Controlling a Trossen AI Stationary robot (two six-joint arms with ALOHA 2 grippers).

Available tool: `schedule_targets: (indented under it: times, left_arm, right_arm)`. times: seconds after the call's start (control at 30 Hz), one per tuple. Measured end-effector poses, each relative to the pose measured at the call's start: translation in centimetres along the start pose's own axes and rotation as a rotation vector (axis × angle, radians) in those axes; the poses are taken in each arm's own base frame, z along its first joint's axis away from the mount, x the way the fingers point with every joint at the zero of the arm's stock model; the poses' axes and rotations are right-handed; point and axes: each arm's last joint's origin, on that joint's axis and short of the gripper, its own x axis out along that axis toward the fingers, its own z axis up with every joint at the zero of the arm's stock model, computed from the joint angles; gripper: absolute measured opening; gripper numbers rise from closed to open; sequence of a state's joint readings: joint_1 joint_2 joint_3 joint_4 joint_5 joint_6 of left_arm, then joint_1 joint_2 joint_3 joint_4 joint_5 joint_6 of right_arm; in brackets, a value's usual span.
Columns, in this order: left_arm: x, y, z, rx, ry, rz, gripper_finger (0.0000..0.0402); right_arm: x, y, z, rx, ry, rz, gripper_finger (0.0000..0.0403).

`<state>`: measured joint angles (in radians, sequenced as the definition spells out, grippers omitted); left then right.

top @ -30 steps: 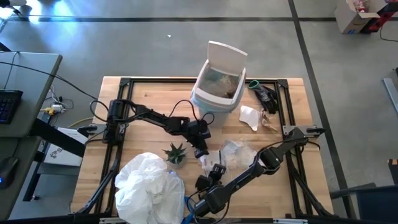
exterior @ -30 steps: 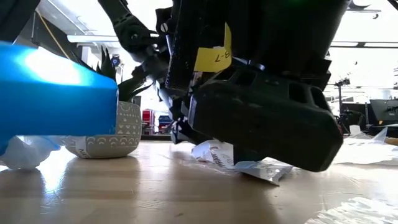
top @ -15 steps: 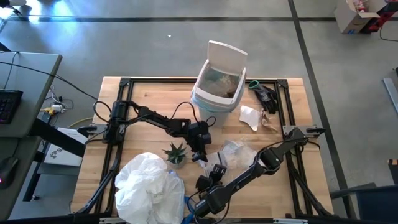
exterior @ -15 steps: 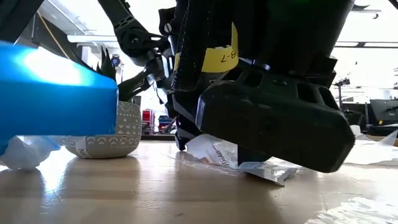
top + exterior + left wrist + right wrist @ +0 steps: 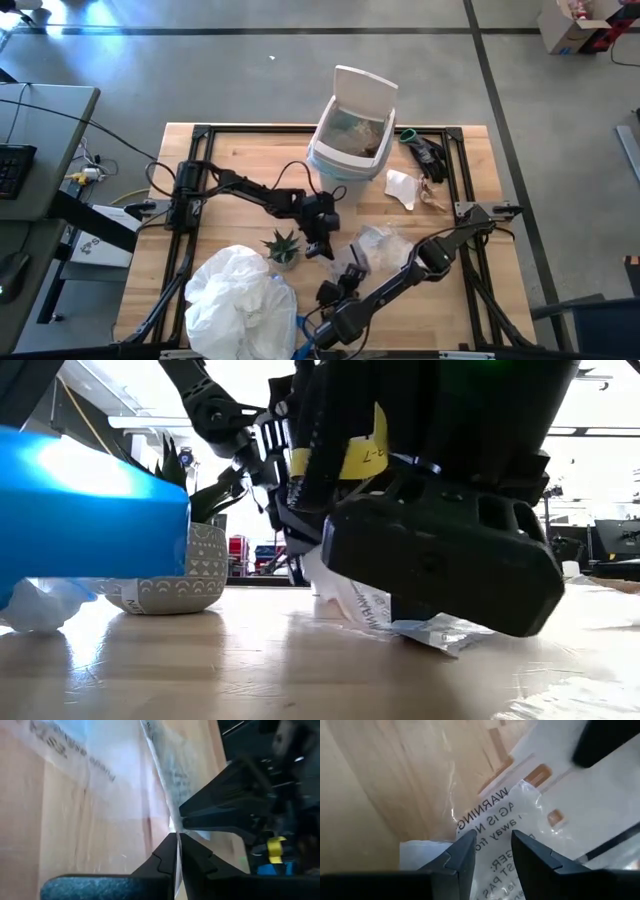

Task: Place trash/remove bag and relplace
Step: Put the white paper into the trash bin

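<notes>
Left gripper pinching wrapper edge; right gripper part spread above it; thin film could slip or tear if lifted fast

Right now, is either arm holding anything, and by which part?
The left gripper has its jaws shut on an edge of the clear plastic wrapper. The right gripper holds nothing; its jaws are open above it.

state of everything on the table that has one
white swing-lid bin: upright, trash inside
clear crinkled plastic wrapper: edge pinched, lifting off the wood
left gripper: jaws shut on wrapper
right gripper: jaws apart, low over wrapper
crumpled white plastic bag: heaped on table
small green potted plant: upright
</notes>
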<state>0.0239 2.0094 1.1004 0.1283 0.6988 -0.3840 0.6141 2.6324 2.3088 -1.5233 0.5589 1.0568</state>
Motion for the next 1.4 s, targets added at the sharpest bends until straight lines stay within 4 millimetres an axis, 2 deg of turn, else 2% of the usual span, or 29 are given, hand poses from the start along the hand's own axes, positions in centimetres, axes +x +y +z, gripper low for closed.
schedule_targets:
  times: [0.43,0.7,0.9,1.13,1.27,1.4]
  left_arm:
    - [-5.4,-2.8,2.7,0.059,-0.122,-0.025,0.0]
    - [-9.8,-6.3,4.2,0.153,-0.25,-0.031,0.0]
    - [-14.1,-9.1,5.0,0.234,-0.401,0.008,0.0]
    - [-19.0,-11.3,5.8,0.312,-0.637,0.083,0.0]
    - [-21.3,-11.7,6.3,0.328,-0.774,0.139,0.0]
    - [-23.3,-11.3,6.7,0.346,-0.898,0.268,0.0]
  right_arm:
    - [-1.2,0.5,-1.7,0.006,-0.068,-0.052,0.0114]
    - [-1.3,0.5,-1.7,0.007,-0.091,-0.062,0.0114]
    - [-1.3,0.5,-1.6,0.006,-0.1,-0.065,0.0114]
    - [-1.3,0.4,-1.6,0.03,-0.104,-0.065,0.0114]
    - [-1.3,0.4,-1.6,0.049,-0.118,-0.069,0.0114]
    - [-1.3,0.4,-1.6,0.052,-0.121,-0.07,0.0114]
